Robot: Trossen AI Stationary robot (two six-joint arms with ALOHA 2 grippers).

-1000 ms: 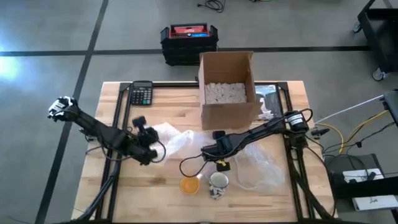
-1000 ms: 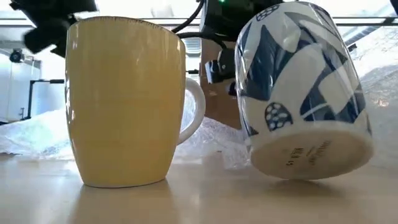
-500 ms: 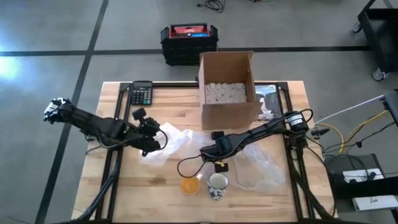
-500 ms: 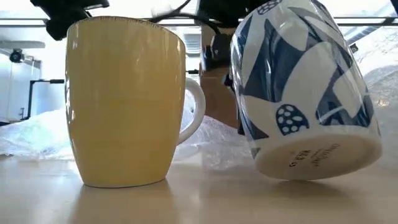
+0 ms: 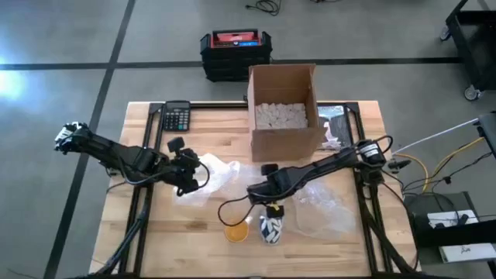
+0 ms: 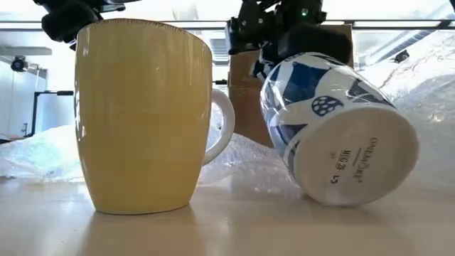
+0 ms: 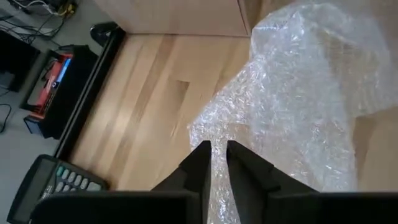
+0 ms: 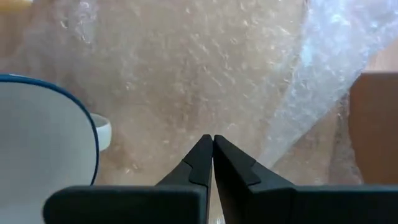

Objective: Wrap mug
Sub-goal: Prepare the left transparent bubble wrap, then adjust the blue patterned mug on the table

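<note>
The blue-patterned mug (image 5: 271, 226) lies tipped just below the right gripper (image 5: 273, 208), seemingly nudged.

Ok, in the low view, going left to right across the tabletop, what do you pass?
Bubble wrap → yellow mug, upright, handle to the right → cardboard box behind → blue-and-white mug, on its side with its base toward the camera → more bubble wrap.

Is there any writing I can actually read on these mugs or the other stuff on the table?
"MUG 28": on the white base of the tipped blue-and-white patterned mug, roughly; small.
A curved brand line above it: too blurred to read.
Black calculator keys: too small.
Red-topped black case label: too small.
Plain yellow mug: no text.
</note>
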